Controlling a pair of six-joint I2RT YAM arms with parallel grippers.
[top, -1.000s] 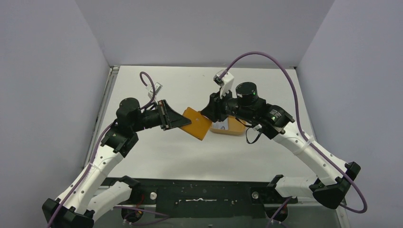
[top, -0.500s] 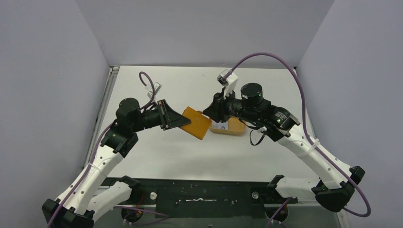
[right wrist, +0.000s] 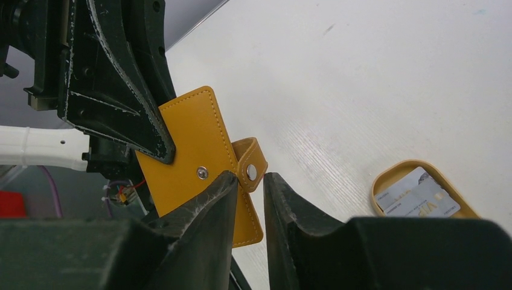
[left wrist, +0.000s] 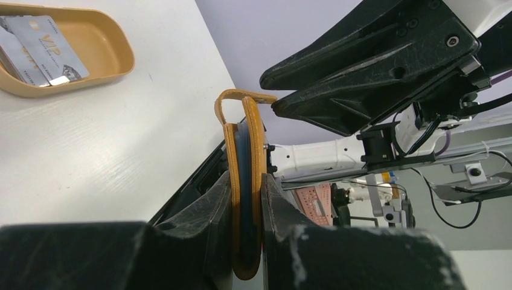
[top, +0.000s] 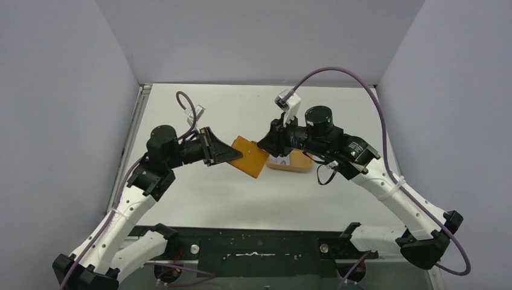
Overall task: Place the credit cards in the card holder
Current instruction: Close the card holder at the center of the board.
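Note:
My left gripper [top: 232,155] is shut on the tan-orange card holder [top: 251,156] and holds it folded, above the table. In the left wrist view the fingers [left wrist: 217,205] pinch it edge-on [left wrist: 255,139]; a dark blue layer shows between its leaves. My right gripper [right wrist: 250,175] has its jaws still partly open at the holder's snap tab [right wrist: 251,171], with the tab at one fingertip only. Silvery grey credit cards [left wrist: 45,48] lie in the orange tray [left wrist: 121,57], also seen in the right wrist view [right wrist: 416,196]. No light blue card is clearly visible.
The orange oval tray [top: 300,164] sits on the white table just under and behind my right wrist. Grey walls enclose the table on the left, back and right. The black arm mount runs along the near edge.
My right arm shifted slightly and its wrist rose a little near the holder's right edge. My left arm and the holder stayed put.

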